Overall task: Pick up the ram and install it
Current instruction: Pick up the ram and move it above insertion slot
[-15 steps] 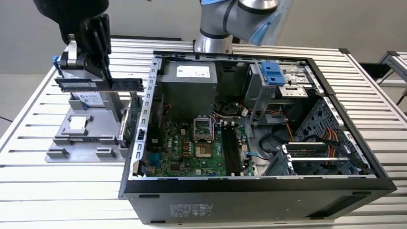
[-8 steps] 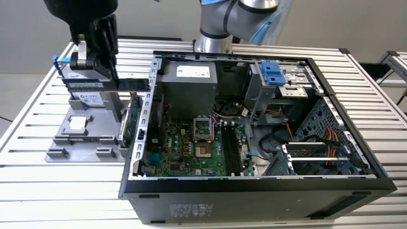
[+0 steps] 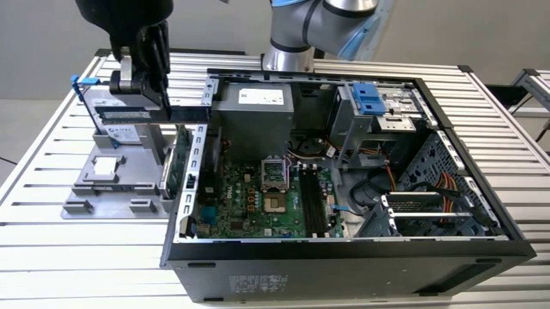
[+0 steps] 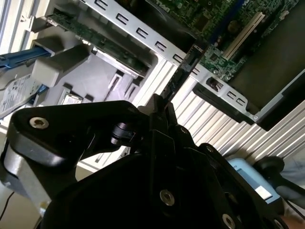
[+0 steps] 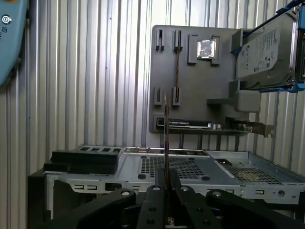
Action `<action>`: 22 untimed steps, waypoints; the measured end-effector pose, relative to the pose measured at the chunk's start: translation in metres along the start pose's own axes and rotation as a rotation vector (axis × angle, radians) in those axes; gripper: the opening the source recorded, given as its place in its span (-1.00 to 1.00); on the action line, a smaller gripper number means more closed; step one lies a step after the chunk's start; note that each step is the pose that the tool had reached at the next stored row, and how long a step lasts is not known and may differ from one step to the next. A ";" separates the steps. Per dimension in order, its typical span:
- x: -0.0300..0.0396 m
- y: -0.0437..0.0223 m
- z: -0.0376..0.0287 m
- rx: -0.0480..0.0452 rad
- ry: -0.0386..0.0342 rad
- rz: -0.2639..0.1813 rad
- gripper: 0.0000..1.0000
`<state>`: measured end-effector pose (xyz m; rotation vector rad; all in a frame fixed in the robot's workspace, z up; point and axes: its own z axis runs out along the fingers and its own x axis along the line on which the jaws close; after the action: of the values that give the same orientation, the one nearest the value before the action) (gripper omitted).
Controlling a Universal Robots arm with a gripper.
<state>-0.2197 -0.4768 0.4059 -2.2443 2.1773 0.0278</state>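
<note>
One thing first, says the technician beside me: where is the ram?

Up in the air, I tell him. The ram [image 3: 129, 114] hangs level above the grey holder [image 3: 94, 193], which lies near the bench [image 3: 43, 257] edge on the exterior view's left, just beside the open case [image 3: 344, 264]. The upright hard drive [image 3: 118, 132] stands close behind it. The dark memory slots [image 3: 313, 199] on the board are well apart from it, inside the case.

And your pincer?

It is closed down to the thickness of the stick, and the stick is all it has. In the exterior view my pincer [image 3: 158, 106] grips it about mid-length. In the first wrist view the ram [image 5: 166, 129] shows edge-on, a thin line rising from the pincer [image 5: 167, 193], which presses on its two flat faces. In the second wrist view the ram [image 4: 183, 71] runs out from the pincer [image 4: 161, 107] toward the case wall.

How will it handle?

Light and stiff, I'd judge, but thin and easily hurt. A twist could crack it, and the chips and contact edge should not be rubbed. The flat faces near the middle, away from the contacts, look the safest hold, with a firm, modest squeeze.
</note>
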 end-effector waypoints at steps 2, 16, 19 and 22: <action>0.0001 -0.0034 0.0000 -0.0001 0.0000 0.000 -1.00; 0.0008 -0.0269 -0.0001 -0.0020 -0.0001 0.000 -1.00; 0.0010 -0.0318 -0.0001 -0.0023 0.0000 0.000 -1.00; 0.0011 -0.0366 -0.0001 -0.0026 -0.0001 0.000 -1.00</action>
<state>-0.1831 -0.4768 0.4059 -2.2456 2.1785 0.0307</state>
